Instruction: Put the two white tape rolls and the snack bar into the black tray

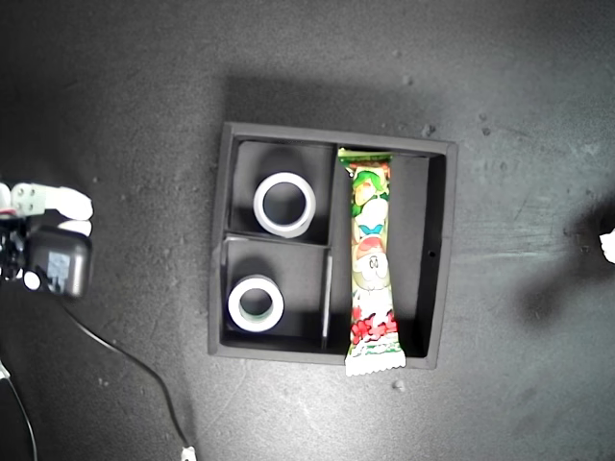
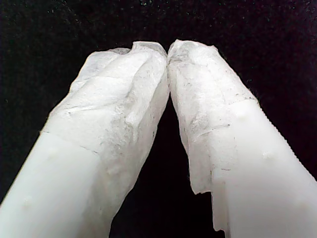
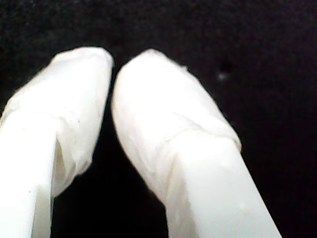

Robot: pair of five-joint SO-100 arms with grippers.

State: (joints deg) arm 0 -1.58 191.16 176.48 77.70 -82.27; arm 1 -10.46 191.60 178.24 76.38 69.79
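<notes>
Three items: all sit inside the square matte-black shallow tray (image 1: 437, 250), so the job looks done.
Larger roll: the bigger white ring-shaped tape roll (image 1: 284, 205) lies flat in the small compartment nearer the exterior view's top.
Smaller roll: the little white tape roll with the greenish-grey inner rim (image 1: 256, 303) lies flat in the small compartment below it.
Snack bar: the long glossy green-and-white wrapped bar (image 1: 371, 259) lies along the left side of the long compartment, its crimped lower end riding over the tray wall.
First tool: my first tool (image 2: 167, 52) has its wrapped tips touching, nothing between them, dark table (image 1: 115, 96) beyond.
Second tool: my second tool (image 3: 113, 64) is nearly closed, a thin gap, empty.
Arms: one shows at the exterior view's left edge, well clear; which one, I cannot tell.
Risk: that overhanging wrapper end could catch a passing arm and drag the bar out.
</notes>
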